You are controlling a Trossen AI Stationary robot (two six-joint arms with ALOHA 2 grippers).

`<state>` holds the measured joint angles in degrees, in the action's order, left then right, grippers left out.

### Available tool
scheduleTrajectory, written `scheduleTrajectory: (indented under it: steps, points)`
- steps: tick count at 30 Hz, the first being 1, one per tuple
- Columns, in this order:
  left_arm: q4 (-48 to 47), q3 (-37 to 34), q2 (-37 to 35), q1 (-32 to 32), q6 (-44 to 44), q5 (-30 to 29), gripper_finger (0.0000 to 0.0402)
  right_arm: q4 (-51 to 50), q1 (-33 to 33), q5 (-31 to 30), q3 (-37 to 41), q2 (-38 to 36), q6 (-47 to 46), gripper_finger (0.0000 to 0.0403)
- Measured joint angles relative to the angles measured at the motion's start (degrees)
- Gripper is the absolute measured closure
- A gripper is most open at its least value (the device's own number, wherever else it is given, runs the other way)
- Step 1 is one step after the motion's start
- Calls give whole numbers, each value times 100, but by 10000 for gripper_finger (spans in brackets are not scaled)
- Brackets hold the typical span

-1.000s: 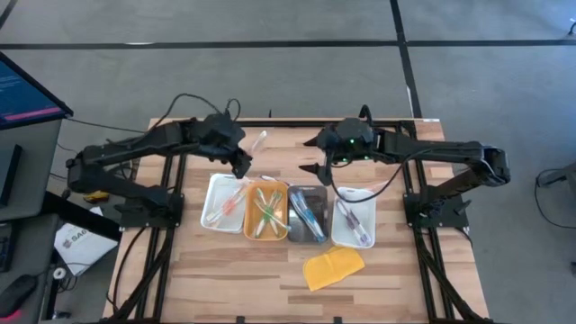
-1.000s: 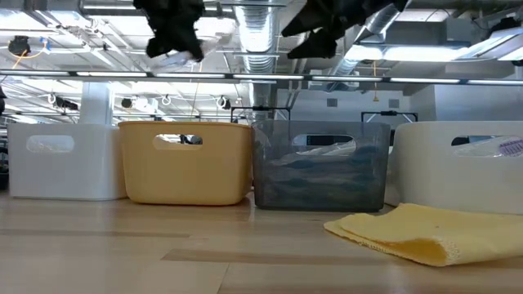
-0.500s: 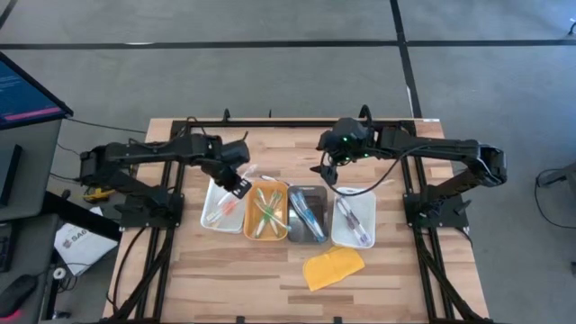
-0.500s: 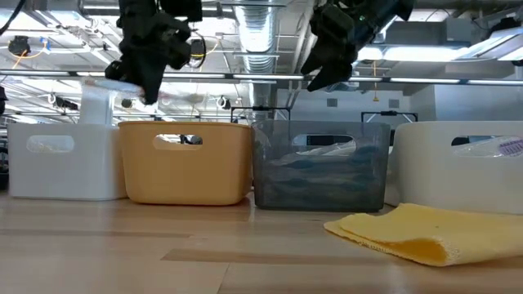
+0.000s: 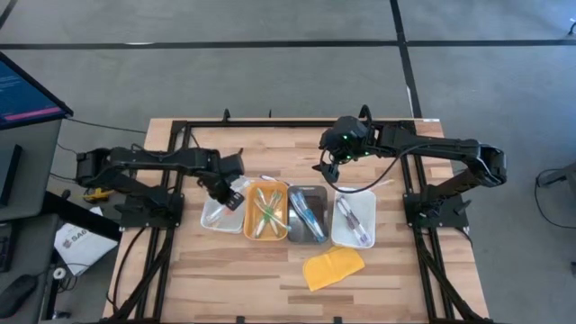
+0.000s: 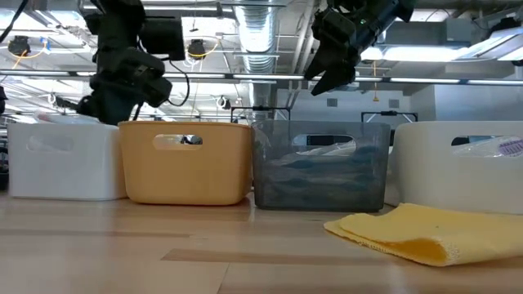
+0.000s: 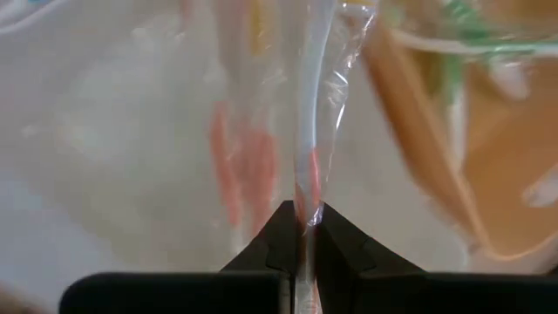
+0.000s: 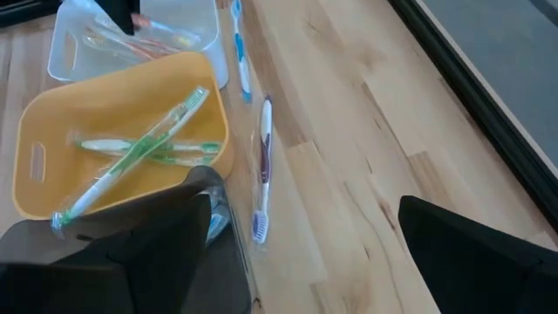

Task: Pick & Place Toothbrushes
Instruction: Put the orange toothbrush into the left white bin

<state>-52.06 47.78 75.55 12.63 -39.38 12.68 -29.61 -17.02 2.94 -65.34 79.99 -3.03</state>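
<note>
Four trays stand in a row: white (image 5: pixel 212 216), orange (image 5: pixel 266 212), grey (image 5: pixel 308 216) and white (image 5: pixel 355 220). My left gripper (image 5: pixel 232 193) is low over the left white tray (image 7: pixel 105 131), shut on a toothbrush in a clear wrapper (image 7: pixel 316 105). Pink toothbrushes (image 7: pixel 228 161) lie in that tray and green ones (image 8: pixel 139 148) in the orange tray (image 8: pixel 122 105). Two toothbrushes (image 8: pixel 262 166) (image 8: pixel 238 48) lie flat on the bare table behind the trays. My right gripper (image 5: pixel 328 171) hangs open above them, touching nothing. My left gripper pinches the wrapped toothbrush between its two fingertips (image 7: pixel 288 235), on the wrapper and the thin handle (image 7: pixel 310 196) inside it. The fingers come from above, slanting steeply down. The toothbrush runs on past the fingertips, over the white tray. Whether its far end touches the tray, I cannot tell.
A yellow pad (image 5: pixel 333 267) lies on the table in front of the trays, near the front edge. Bare wood stretches behind the trays and at the table's front left. Black frame rails run along the table's sides.
My left gripper has come down and toward the near edge, from behind the trays to just over the left white tray, tipping from slanted to nearly straight down with the wrapped toothbrush still pinched. My right gripper has tipped further down and stayed open.
</note>
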Motion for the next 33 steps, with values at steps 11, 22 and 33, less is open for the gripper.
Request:
scheduleTrajectory:
  steps: [11,22,33]
  points:
    - [157,-280,2,0,-200,110,391,-44,57,0,0,0,-142,38]
    - [556,-467,2,4,-30,-61,323,-236,129,0,-2,0,-155,38]
    - [292,-348,-651,6,-48,272,235,-408,21,-240,-9,-9,-741,39]
